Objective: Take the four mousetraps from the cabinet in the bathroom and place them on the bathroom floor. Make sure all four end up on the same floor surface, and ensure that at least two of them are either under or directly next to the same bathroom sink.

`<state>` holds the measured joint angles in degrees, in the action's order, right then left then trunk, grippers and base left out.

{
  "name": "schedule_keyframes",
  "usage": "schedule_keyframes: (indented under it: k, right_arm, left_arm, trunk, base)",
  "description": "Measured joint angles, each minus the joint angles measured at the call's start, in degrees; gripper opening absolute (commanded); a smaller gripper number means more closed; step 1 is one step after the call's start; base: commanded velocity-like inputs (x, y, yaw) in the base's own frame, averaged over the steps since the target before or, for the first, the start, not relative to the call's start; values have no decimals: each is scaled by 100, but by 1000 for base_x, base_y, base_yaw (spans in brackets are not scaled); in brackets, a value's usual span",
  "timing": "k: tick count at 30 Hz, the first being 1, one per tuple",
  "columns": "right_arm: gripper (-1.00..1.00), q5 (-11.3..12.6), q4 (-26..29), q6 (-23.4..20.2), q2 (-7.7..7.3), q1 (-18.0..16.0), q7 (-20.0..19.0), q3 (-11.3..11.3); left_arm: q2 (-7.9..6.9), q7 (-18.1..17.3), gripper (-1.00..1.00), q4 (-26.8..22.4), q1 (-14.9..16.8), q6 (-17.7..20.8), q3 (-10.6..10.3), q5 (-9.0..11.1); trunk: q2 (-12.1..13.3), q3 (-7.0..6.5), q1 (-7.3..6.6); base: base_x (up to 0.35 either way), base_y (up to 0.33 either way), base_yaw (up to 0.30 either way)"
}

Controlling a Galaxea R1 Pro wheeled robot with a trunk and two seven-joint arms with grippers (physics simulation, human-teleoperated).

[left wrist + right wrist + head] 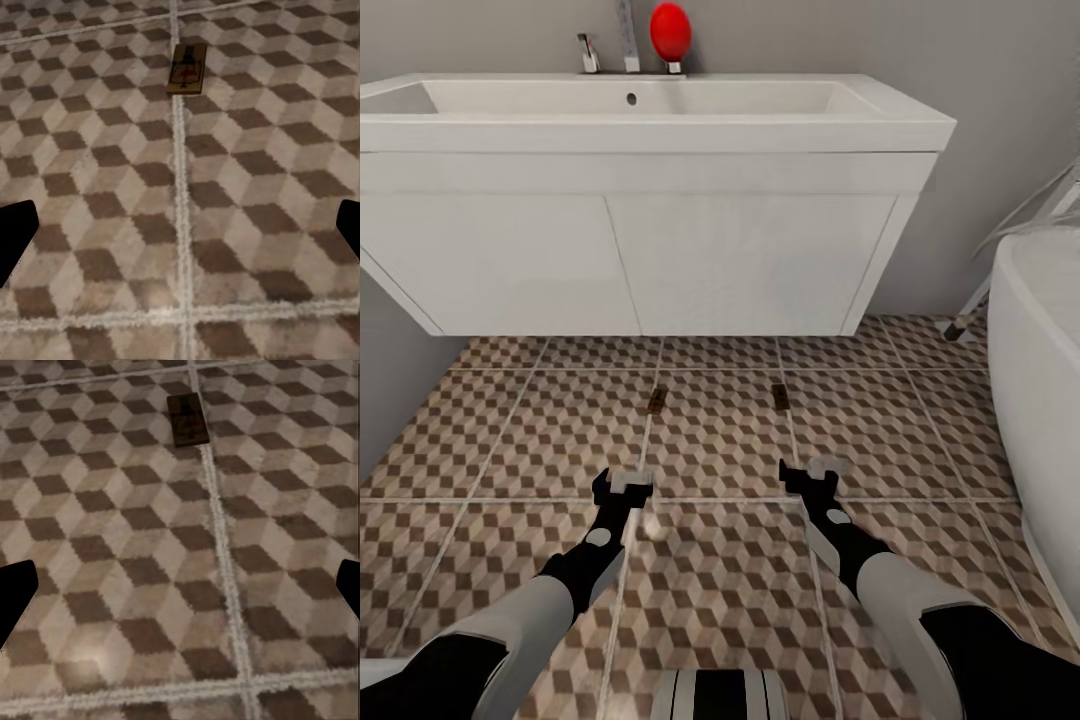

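**Mousetraps on the tiles ahead of both pincers**

Mousetraps lie on the bathroom floor, two of them in the head view. One mousetrap sits ahead of the left gripper, on a pale grout line. The other mousetrap sits ahead of the right gripper, also on a grout line. Both rest just in front of the white vanity, near the front edge of the sink above it. The two traps are apart from each other, roughly level side by side. Each pincer hangs low over the tiles, short of its trap and not touching it. Behind the basin stand a chrome tap and a red round object. A white bathtub curves in beyond the right gripper's outer side.

From the left wrist, the left trap lies flat straight ahead of the fingers, well beyond their tips, across a grout line. Its wire parts show on the wooden base. The jaws stand wide apart, with bare tile between them.

From the right wrist, the right trap lies flat ahead of the fingers, beside a grout line; it looks dark and its details are blurred. These jaws are spread wide too, holding nothing.
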<state>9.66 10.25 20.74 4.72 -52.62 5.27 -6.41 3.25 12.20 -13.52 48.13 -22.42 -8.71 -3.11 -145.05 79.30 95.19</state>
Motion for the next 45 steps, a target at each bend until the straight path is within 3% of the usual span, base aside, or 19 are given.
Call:
schedule_keyframes:
  k: [13, 26, 39, 45]
  right_arm:
    - [100, -131, -14, -31, -15, 0, 20, -3]
    - [100, -186, 16, -441, -24, 0, 11, -18]
    - [100, -615, -197, -405, -13, 57, 39, -30]
    - [100, -701, -225, -381, 4, 61, 47, -28]
  left_arm:
    - [24, 12, 100, 0, 0, -6, 3, -10]
    - [63, 34, 100, -30, -2, -49, 21, 7]
    - [54, 68, 100, -47, -7, -24, 61, 44]
    - [45, 110, 100, -31, -8, -24, 137, 166]
  trunk:
    - [17, -288, -33]
    - [35, -576, -67]
    - [52, -865, -100]
    - [60, -998, -116]
  base:
    - [0, 0, 0]
    - [0, 0, 0]
    - [0, 0, 0]
    - [0, 0, 0]
